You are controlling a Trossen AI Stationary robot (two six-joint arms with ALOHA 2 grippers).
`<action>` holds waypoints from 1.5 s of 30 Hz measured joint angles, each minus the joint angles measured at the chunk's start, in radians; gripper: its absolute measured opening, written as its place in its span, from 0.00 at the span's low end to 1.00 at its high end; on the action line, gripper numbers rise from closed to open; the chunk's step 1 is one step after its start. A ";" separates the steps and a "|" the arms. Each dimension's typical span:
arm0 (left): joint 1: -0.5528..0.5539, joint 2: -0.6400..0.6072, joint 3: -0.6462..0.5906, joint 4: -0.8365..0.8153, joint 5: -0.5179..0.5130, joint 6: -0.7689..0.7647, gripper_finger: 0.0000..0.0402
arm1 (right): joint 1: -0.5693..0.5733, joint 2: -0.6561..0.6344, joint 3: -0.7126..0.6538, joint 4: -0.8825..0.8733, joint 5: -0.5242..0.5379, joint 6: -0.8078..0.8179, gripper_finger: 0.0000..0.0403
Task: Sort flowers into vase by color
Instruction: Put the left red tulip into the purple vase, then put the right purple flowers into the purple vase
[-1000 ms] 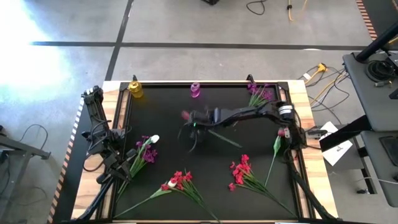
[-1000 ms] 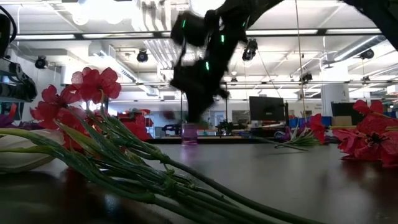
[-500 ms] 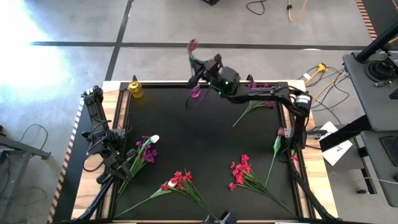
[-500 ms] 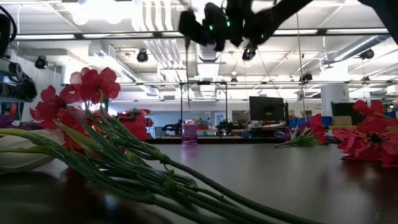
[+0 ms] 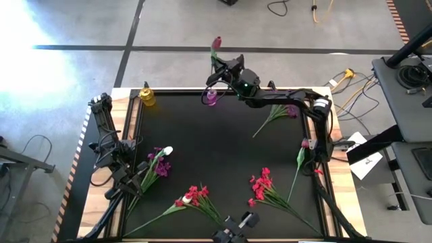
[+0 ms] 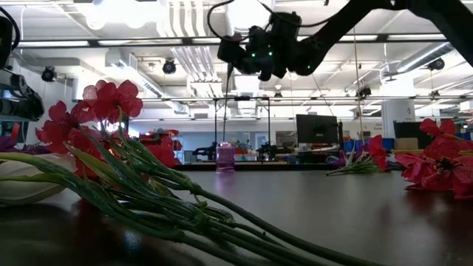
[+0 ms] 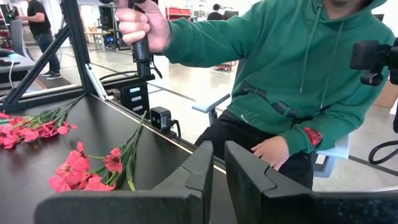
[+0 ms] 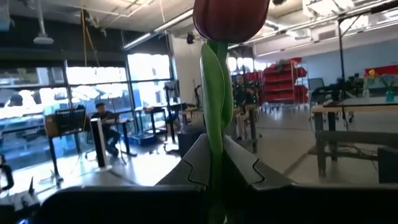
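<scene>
My right gripper (image 5: pixel 226 67) is raised over the table's far edge, shut on a long-stemmed flower with a dark pink bud (image 5: pixel 216 44) (image 8: pixel 230 18). The stem trails down toward the purple vase (image 5: pixel 212 98) (image 6: pixel 225 157); I cannot tell whether its lower end is inside. A yellow vase (image 5: pixel 146 96) stands at the far left. On the mat lie a purple-and-white spray (image 5: pixel 159 162), two red sprays (image 5: pixel 193 196) (image 5: pixel 261 188), a purple spray (image 5: pixel 280 106) and a pink bud (image 5: pixel 305 144). My left gripper (image 7: pixel 219 168) waits at the left edge, shut on nothing. My right gripper pinches the flower's green stem (image 8: pixel 215 146) between its two fingers, below the bud, where a leaf lies along it. The fingers point slightly upward toward the far edge, and the stem stands upright across them. The bud stands above the fingertips, and the flower is lifted clear of the table.
A person in a green hoodie (image 7: pixel 298 74) sits beside the table, one hand on a dark handle (image 7: pixel 142 37). A dark device (image 5: pixel 236 226) juts in at the near edge. The red spray's stems (image 6: pixel 170 207) lie close before the low camera.
My right gripper has carried the flower from mid-table up and toward the far edge. It has tipped from pointing down to pointing slightly upward. The bud has swung out past the far edge, and the stem now hangs by the purple vase.
</scene>
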 joint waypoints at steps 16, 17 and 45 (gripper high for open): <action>0.000 0.000 0.000 0.000 0.000 0.000 0.07 | -0.011 0.020 -0.001 -0.197 -0.001 0.001 0.03; 0.000 0.000 0.000 0.000 0.000 0.000 0.07 | -0.010 0.020 -0.001 -0.227 -0.001 0.004 0.03; 0.000 0.000 0.000 0.000 0.000 0.000 0.07 | 0.093 -0.394 -0.035 -1.529 -0.073 0.250 0.51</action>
